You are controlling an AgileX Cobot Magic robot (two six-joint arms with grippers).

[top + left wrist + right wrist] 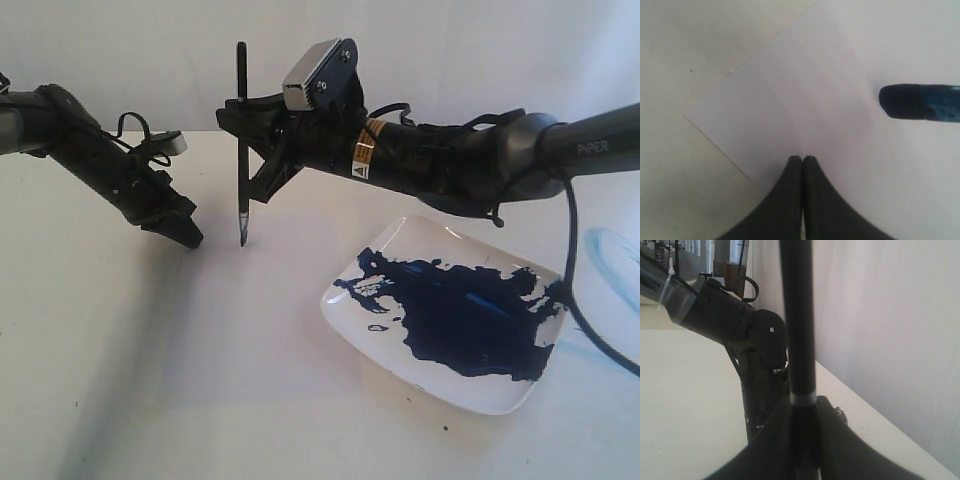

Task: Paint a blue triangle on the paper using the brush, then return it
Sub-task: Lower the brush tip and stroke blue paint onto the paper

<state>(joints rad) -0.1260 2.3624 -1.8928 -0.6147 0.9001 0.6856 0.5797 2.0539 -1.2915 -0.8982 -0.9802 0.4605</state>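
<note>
- The cream tabletop [120, 400] is matte and pale, with a plain white wall [450, 50] behind it.
- In the exterior view, a white square plate [345, 305] lies on the right of the table. A large dark blue paint blotch [460, 325] covers most of it, and a faint light-blue smear [610, 250] marks the table beyond it.
- The right gripper [243, 145] is clamped on the long thin black paintbrush [241, 80]. It holds the brush upright with the pointed tip down, left of the plate.
- The left gripper [188, 236] angles down just left of the brush tip, close to it but apart from it.
- The left wrist view shows the pale lilac-white rectangular sheet of paper [805, 90], lying flat with one corner on the tabletop [680, 50].
- That view also shows the left gripper [802, 159] with its jaws pressed together and nothing between them. The blurred, blue-stained end of the brush [920, 101] hangs over the sheet, and I cannot tell whether it touches.
- Only the right wrist view shows the grip up close. The right gripper [802, 412] is closed round the brush [797, 315] just below its silver band [802, 399].
- Behind the brush in that view are the left arm [755, 355] and, far off, dim windows and furniture.
</note>
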